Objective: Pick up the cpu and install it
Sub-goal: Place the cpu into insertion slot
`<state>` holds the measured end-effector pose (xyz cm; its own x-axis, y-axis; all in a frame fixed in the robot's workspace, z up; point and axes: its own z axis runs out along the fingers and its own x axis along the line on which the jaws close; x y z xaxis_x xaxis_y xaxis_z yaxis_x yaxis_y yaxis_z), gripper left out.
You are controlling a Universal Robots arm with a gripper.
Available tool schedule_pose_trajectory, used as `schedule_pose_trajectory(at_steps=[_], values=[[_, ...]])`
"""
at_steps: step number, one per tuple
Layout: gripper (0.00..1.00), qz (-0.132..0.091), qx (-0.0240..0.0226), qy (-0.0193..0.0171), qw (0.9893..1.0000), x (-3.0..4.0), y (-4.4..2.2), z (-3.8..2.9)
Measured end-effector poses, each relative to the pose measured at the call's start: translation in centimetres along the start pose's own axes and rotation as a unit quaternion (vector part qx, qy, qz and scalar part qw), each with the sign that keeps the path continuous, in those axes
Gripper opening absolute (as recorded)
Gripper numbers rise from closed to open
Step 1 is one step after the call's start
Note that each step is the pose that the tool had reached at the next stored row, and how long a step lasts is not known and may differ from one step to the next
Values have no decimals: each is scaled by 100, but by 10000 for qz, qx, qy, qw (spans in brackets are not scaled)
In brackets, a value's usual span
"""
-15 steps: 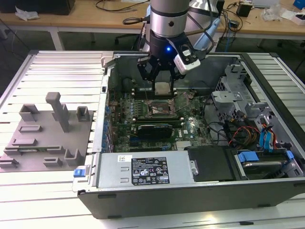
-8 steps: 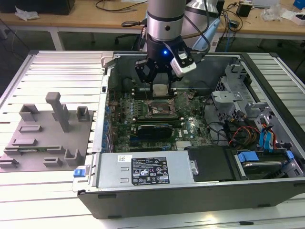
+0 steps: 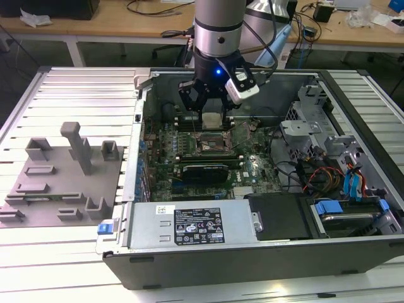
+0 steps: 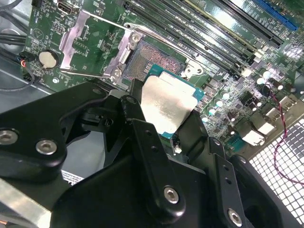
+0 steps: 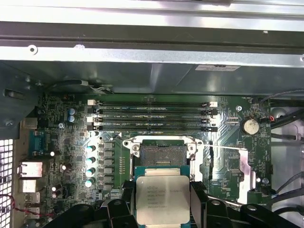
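pincer (image 5: 162,205) clenched on the cpu (image 3: 211,118), poised at 12 o'clock of the open socket (image 3: 213,144) in the exterior view; a tilted or offset descent could bend its contact pins.

Item: the cpu (image 3: 211,118). Flat square chip with a matt silver-grey metal lid that carries faint print, and a thin blue-green rim showing on the sides in both wrist views (image 4: 166,107) (image 5: 162,199). State: not seated, held off the board. It is clamped on two opposite edges by the gripper (image 5: 162,202). Pose: lid up, roughly level. Location: far part of the open case, about midway across in the exterior view, close above the open socket (image 5: 161,153).
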<state>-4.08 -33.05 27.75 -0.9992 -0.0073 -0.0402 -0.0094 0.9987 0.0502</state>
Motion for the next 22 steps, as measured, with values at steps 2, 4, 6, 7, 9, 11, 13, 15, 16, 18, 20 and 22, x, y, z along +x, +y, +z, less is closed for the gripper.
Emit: schedule_pose_trajectory(at_steps=[2,4,6,7,9,11,13,15,16,18,20,22], values=[[55,0,0,0,10000,0,0,1],[55,0,0,0,10000,0,0,1],[55,0,0,0,10000,0,0,2],[55,0,0,0,10000,0,0,2],[55,114,4,-6,9999,0,0,3],[55,339,14,-17,9994,0,0,3],[55,543,22,-27,9985,0,0,3],[55,789,32,-40,9969,0,0,3],[55,872,35,-44,9962,0,0,3],[55,1061,42,-53,9943,0,0,3],[55,1322,53,-66,9912,0,0,3],[55,1518,61,-76,9884,0,0,3]])
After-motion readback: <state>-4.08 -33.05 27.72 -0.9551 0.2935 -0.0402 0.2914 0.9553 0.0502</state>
